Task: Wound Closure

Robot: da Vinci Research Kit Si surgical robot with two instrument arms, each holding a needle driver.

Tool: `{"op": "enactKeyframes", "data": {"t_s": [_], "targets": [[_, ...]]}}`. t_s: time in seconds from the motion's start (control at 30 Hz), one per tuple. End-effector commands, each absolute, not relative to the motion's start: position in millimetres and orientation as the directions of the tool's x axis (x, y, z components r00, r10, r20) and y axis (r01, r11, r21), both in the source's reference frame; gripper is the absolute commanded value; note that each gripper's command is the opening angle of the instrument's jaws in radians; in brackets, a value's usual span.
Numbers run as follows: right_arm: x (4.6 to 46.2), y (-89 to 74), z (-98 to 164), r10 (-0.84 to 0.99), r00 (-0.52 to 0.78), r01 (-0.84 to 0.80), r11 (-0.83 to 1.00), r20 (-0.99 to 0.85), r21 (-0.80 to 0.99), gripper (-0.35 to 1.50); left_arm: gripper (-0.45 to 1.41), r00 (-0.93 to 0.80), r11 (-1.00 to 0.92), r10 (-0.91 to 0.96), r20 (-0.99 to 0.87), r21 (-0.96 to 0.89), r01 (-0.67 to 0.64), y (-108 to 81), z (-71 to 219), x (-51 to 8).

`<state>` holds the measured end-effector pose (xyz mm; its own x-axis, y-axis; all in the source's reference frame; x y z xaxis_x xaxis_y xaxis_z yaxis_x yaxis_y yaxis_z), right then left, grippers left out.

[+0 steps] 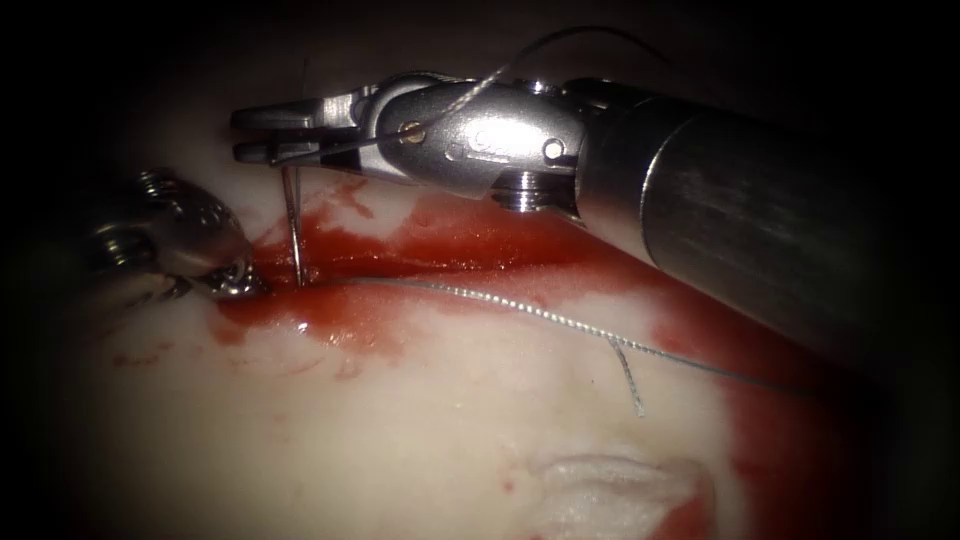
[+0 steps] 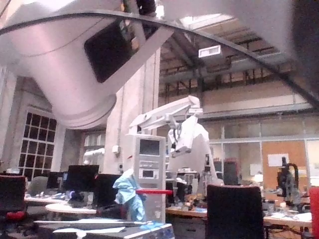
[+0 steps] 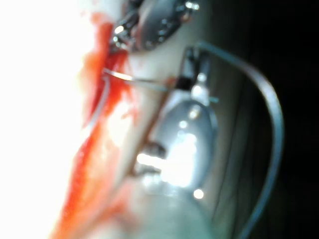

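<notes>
Right tool [image 1: 262, 135], jaws parted at the needle [image 1: 295, 235] near its blunt end, tip down in the cut [image 1: 420, 262] at its left end. Left tool [image 1: 232, 278] there too, grip impossible to tell. Thread [image 1: 560, 320] across the tissue [image 1: 400, 440]. Judged mid-bite; calls for a steady hold. No containers.

Endoscope close above the cut [image 1: 400, 262]; right wrist view shares it, nearer; left wrist view faces the lab room.

Robotics lab: tall hall, white robot arm [image 2: 172, 113], equipment rack [image 2: 148, 162], monitors [image 2: 81, 178], cluttered desks [image 2: 279, 213].
</notes>
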<state>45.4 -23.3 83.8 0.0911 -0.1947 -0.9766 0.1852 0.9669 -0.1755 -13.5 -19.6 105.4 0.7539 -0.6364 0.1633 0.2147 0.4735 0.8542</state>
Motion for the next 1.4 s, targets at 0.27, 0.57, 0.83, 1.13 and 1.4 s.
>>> {"op": "enactKeyframes", "data": {"t_s": [0.27,0.57,0.83,1.13,1.4], "targets": [[46.2,-22.0,83.2,-0.11,0.094,0.173,0.98,-0.99,-0.093,-0.35,-0.45,0.754,0.48,-0.634,0.171,0.852,0.209,-18.6,105.1,-14.2],[46.1,-21.3,82.5,-0.085,0.091,0.147,0.987,-0.992,-0.071,-0.35,-0.45,0.755,0.48,-0.633,0.172,0.852,0.208,-18.6,105.1,-14.2],[45.9,-20.9,82.5,-0.083,0.132,0.058,0.995,-0.988,-0.076,-0.35,-0.45,0.749,0.475,-0.639,0.175,0.856,0.205,-18.4,104.5,-14.4],[45.9,-21.0,82.5,-0.047,0.147,0.048,0.998,-0.988,-0.041,-0.35,-0.45,0.743,0.474,-0.645,0.18,0.856,0.204,-18.1,104.2,-14.4],[45.9,-21.4,82.8,-0.016,0.131,0.086,0.996,-0.991,-0.005,-0.35,-0.45,0.743,0.475,-0.645,0.18,0.856,0.205,-18.1,104.2,-14.4]]}}
